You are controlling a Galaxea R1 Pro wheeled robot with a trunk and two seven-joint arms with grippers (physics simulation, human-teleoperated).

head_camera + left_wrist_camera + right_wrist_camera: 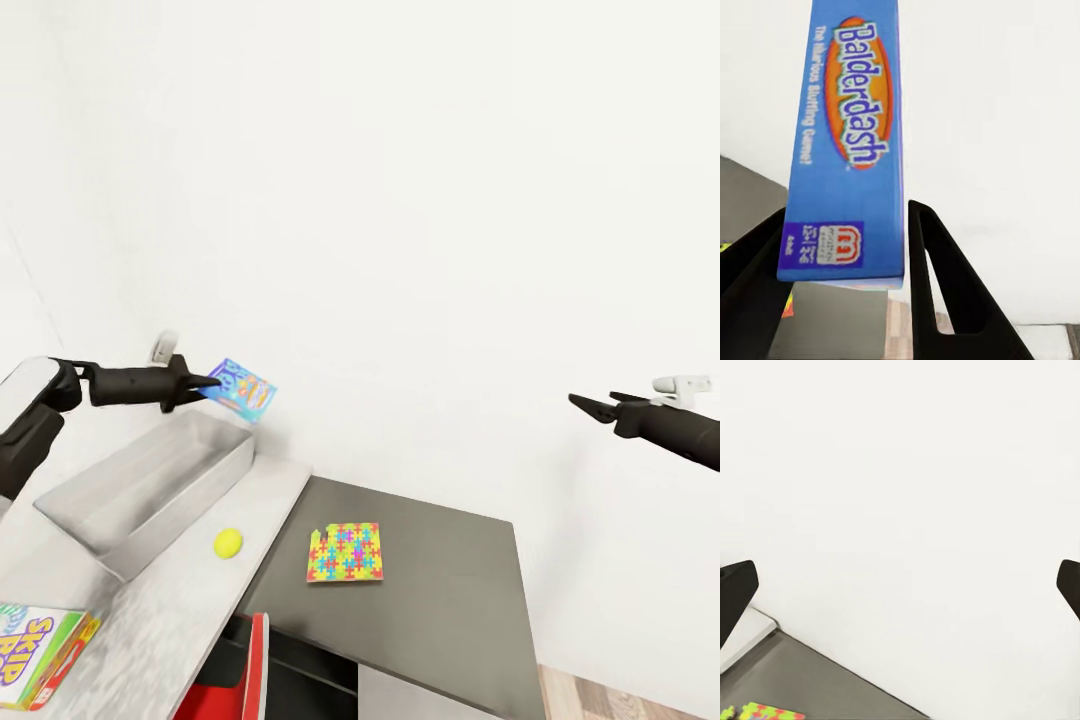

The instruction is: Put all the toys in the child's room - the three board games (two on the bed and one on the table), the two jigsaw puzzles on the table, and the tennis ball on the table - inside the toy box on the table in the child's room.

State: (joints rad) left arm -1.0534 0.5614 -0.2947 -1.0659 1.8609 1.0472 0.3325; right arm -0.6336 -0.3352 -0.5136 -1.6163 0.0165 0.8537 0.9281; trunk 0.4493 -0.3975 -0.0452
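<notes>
White wall fills the background behind a long desk with a pale-grey top and a lower dark grey corner section at the 5 o'clock side of the head view. On the pale top, at about 8 o'clock, sits the shallow light-grey rectangular tray with flared sides. Just beside the tray's near corner lies the small yellow-green ball, apart from the tray. On the dark corner section, near 6 o'clock, lies a thin flat multicoloured jigsaw square; the right wrist view catches its edge. At the 7 o'clock corner, the white-green-red "SKIP BO" box rests on the desk edge.

From 9 o'clock the left gripper reaches in, its jaws clamped on one end of the small blue "Balderdash" game box, held in the air above the tray's far corner. The left wrist view shows that box pinched between the two black fingers.

At 3 o'clock the right gripper hangs above the floor side of the desk, jaws spread wide and holding nothing.
</notes>
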